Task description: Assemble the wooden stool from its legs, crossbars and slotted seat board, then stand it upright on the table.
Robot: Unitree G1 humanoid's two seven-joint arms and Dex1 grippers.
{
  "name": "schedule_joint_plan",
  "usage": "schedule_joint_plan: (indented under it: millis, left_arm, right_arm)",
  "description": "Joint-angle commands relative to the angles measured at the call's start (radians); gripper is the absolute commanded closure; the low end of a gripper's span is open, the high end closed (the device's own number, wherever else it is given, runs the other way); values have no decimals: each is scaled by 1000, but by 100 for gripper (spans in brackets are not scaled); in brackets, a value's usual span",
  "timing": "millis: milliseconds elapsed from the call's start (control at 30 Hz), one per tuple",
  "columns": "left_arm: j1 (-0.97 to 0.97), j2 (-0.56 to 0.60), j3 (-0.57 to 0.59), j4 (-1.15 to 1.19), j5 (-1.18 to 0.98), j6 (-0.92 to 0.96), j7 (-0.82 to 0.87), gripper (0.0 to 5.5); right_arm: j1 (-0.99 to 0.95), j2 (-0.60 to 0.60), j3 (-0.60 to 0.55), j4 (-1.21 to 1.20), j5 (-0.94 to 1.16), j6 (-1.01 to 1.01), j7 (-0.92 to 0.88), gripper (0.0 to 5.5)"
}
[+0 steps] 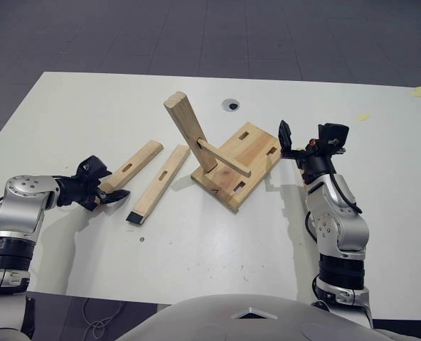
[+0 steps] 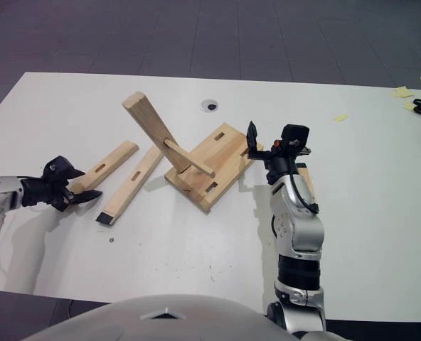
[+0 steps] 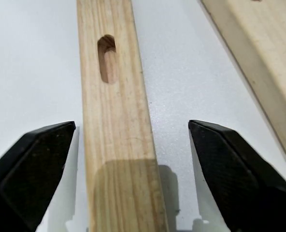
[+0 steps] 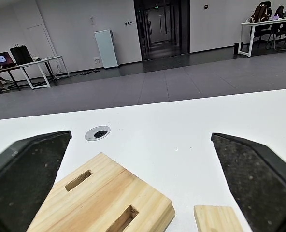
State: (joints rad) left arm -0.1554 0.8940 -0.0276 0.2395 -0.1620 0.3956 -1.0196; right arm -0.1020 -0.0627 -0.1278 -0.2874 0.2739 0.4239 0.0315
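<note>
While both my left end effector and right end effector stood open, the left astride 1 loose leg, I judged centring on it before closing wisest.

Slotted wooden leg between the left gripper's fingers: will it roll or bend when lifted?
Probably neither: the pale slotted wooden leg looks solid and flat-faced, so stiff, unlikely to roll. Held near its end by the left gripper, it may pivot.

Bright, even light; soft shadows.
</note>
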Motion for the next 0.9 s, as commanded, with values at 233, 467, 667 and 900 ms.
schedule_joint_plan:
  millis: [233,467,667,900]
  left_arm:
    - [6,22,-31,3,34,20,-43,293]
    - [-69,-62,33,-77,53,8,140,343]
    - [-360,-301,219,-226,-62,-15,494,344]
    - [-532,-419,164,-485,-209,-11,492,344]
  right_arm:
    - [30,37,4,-28,-11,-2,-31,10]
    - [3,12,-18,-15,-10,-1,-24,10]
    - [-217,-26,-171,-6,212,91,0,10]
    - [-559,-50,-259,-45,1065,364,-16,10]
